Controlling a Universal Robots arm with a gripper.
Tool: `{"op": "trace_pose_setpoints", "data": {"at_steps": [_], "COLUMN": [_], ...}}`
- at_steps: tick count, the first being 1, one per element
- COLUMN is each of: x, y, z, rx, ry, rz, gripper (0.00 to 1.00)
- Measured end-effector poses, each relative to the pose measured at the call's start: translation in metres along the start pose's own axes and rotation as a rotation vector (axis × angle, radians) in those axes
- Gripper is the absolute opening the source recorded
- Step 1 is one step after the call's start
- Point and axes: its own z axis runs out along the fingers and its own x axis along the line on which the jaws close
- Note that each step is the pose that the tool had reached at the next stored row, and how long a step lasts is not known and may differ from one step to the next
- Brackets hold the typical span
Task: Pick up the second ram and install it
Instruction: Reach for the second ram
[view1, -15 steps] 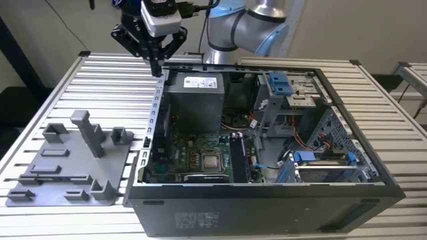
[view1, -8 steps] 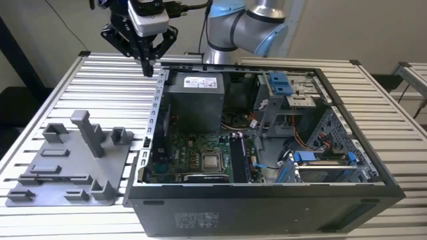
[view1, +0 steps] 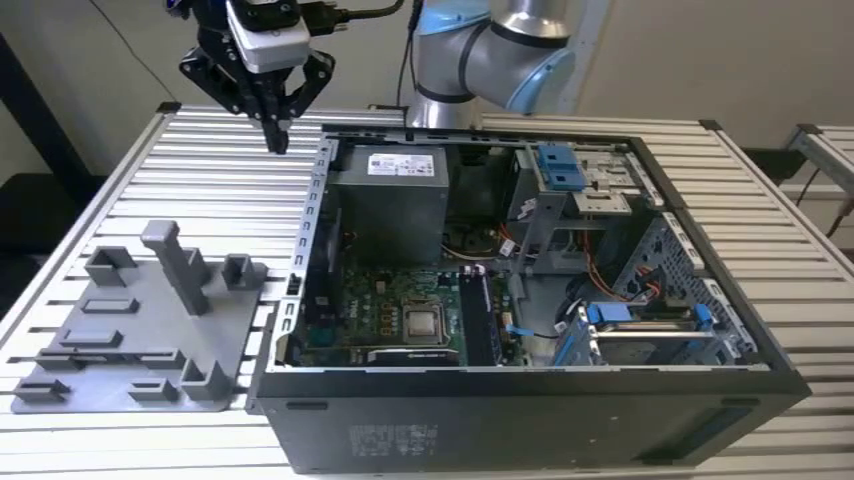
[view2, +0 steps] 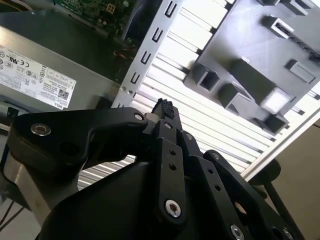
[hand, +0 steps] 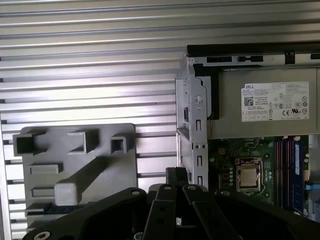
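Hovering over the table (view1: 127, 180) beside the case (view1: 534, 420), end effector (view1: 278, 143) closed.

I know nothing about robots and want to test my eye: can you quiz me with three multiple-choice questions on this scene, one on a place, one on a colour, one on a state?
1. Where is the gripper?
A. Above the slatted table, beside the computer case.
B. Deep inside the case.
C. Down on the floor.

2. What colour is the fixture plate?
A. Red.
B. Grey.
C. Yellow.

3. How is the case?
A. Shut.
B. Wrapped in plastic.
C. Open, motherboard showing.

Answers:
1 A, it hangs over bare slats outside the case wall.
2 B, plain grey throughout.
3 C, no side panel covers the board.
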Motion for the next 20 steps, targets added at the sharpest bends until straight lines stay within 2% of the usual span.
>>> {"op": "trace_pose_setpoints", "data": {"at_steps": [20], "x": [0.0469], "y": [-0.0032], "z": [-0.0008], "rx": [0.0001], "ry": [0.0020], "rz": [0.000], "gripper": [0.11]}}
